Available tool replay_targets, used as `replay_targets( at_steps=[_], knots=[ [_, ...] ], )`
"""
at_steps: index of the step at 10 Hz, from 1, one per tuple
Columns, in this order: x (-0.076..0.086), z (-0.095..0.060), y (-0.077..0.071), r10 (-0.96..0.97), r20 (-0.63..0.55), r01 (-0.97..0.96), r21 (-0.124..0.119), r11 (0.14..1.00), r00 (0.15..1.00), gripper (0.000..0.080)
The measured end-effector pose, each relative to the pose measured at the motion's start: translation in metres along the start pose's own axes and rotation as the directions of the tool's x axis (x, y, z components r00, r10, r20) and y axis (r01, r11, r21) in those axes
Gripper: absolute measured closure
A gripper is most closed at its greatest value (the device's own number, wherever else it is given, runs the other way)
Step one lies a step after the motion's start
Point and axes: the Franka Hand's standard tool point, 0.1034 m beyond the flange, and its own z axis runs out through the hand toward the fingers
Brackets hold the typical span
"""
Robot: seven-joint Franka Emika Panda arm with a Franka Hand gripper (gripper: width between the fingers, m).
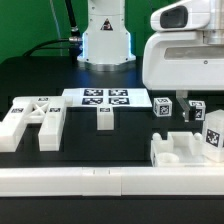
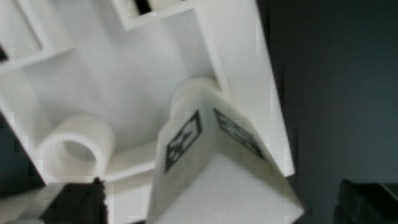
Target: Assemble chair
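Note:
The chair is in loose white tagged pieces. In the exterior view an A-shaped frame with two legs lies at the left and a small straight block (image 1: 105,119) lies mid-table. A small cube (image 1: 163,105) stands at the right. A blocky assembly (image 1: 178,152) with an upright tagged piece (image 1: 213,136) sits at the front right. My gripper (image 1: 192,108) hangs over that right-hand group, its fingertips hard to make out there. In the wrist view the gripper (image 2: 222,205) is open. A tagged wedge-like piece (image 2: 217,150) stands between the dark fingers (image 2: 71,202) on a white slab (image 2: 169,60), with a gap on each side.
The marker board (image 1: 105,97) lies flat behind the straight block. A long plain white rail (image 1: 100,181) runs along the front edge. The robot base (image 1: 105,40) stands at the back centre, and the table is black.

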Motion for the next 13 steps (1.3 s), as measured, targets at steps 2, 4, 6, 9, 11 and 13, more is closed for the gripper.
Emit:
replay_targets(
  at_steps=[2,4,6,9,11,13],
  knots=[
    [-0.0006,0.0010,-0.0020,-0.177,0.001,0.177,-0.010,0.984,0.984,0.0151],
    [-0.0004,0.0006,-0.0024,-0.331,0.000,0.331,-0.021,0.943,0.944,0.0151],
    [0.0005,0.0004,-0.0007,-0.451,0.002,0.450,-0.028,0.892,0.893,0.0151],
    [0.0020,0.0011,0.0051,-0.506,0.005,0.506,-0.029,0.862,0.862,0.0275],
    [0.0020,0.0012,0.0052,-0.494,0.005,0.494,-0.028,0.869,0.869,0.0421],
    [0.0025,0.0014,0.0058,-0.475,0.004,0.475,-0.027,0.880,0.880,0.0509]
  ],
)
